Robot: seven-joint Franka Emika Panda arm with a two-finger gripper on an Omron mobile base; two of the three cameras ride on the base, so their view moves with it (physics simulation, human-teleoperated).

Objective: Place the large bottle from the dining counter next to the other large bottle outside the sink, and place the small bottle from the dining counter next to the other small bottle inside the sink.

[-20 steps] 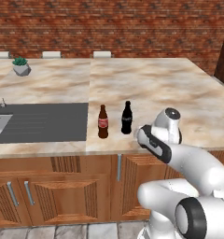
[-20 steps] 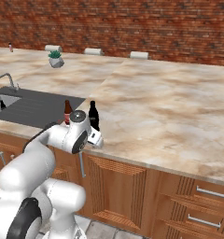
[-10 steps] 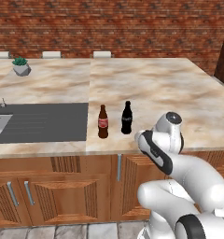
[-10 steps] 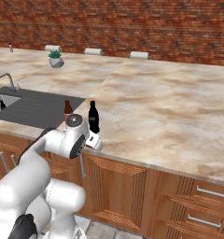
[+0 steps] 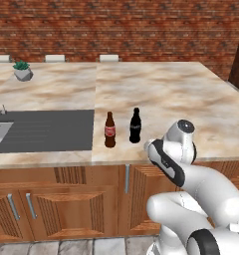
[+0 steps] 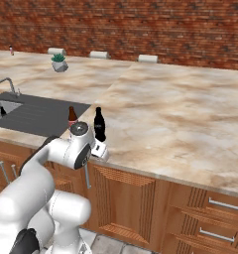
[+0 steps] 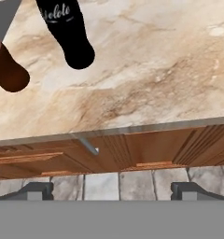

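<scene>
The counter (image 5: 166,94) is a broad beige-brown marbled top over reddish wooden cabinets (image 5: 66,204). Set into its left part is the dark grey surround (image 5: 47,130) of the sink (image 6: 3,107), a grey metal basin with a slim chrome faucet (image 6: 7,83). Inside the basin stands a small black bottle (image 6: 3,111).

Just right of the surround, on the stone, stand two tall slim bottles, near each other but apart. The black bottle (image 5: 135,126) is near-black with a narrow neck and white lettering; the brown bottle (image 5: 110,130) beside it, on the surround side, has a red label. Both stand upright near the counter's front edge.

The gripper (image 7: 112,190) hangs over that front edge, right of the black bottle, its fingers (image 7: 35,190) spread wide, holding nothing.

A small potted plant (image 5: 22,70) sits far behind the sink.
</scene>
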